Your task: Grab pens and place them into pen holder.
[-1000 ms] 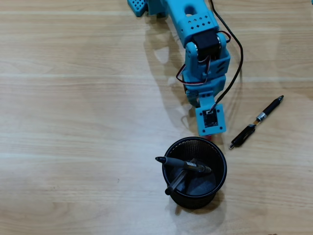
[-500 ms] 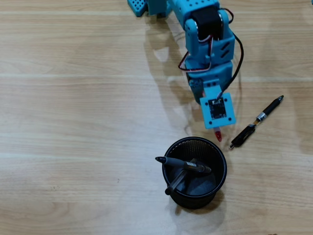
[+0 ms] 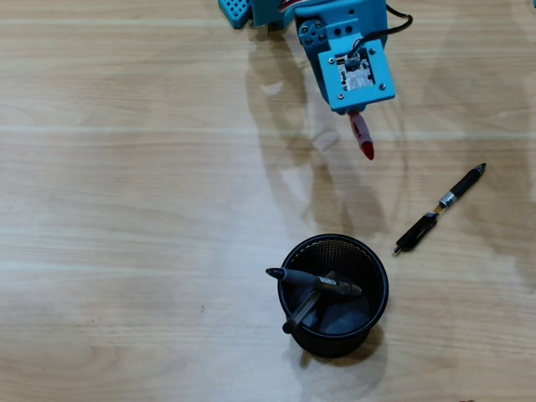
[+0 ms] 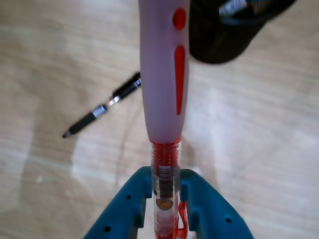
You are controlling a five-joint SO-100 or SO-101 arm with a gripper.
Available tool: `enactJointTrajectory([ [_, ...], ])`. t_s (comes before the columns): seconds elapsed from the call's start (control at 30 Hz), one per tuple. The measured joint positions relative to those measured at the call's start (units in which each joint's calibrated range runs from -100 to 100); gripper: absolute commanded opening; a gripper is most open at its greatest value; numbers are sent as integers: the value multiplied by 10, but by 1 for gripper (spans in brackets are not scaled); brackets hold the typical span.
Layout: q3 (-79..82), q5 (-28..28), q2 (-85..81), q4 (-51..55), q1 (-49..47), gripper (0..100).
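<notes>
You will find no legible text, brand or number in either view. The small mark on the red pen (image 4: 165, 204) between the gripper (image 4: 166, 186) fingers is too blurred to read.

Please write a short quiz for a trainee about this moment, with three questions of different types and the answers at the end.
1. True or false: the gripper is shut on the red pen.
2. How many pens lie in the pen holder in the overhead view?
A. none
B. two
C. four
3. Fill in: in the overhead view, the black pen with a silver band lies on the ____, outside the holder.

Key:
1. True; the wrist view shows both fingers pressed against its clear red end.
2. B
3. table
</notes>
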Motion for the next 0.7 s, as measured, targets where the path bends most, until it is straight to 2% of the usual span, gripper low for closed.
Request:
enactJointTrajectory([
  [0.2,9,0,0,-199,-1,2],
  [0.27,21,0,0,-279,-3,2],
  [0.3,34,0,0,-350,-3,2],
  [0.43,65,0,-1,-458,-3,2],
  [0.53,87,0,0,-519,0,2],
  [0.7,87,0,27,-557,17,2],
])
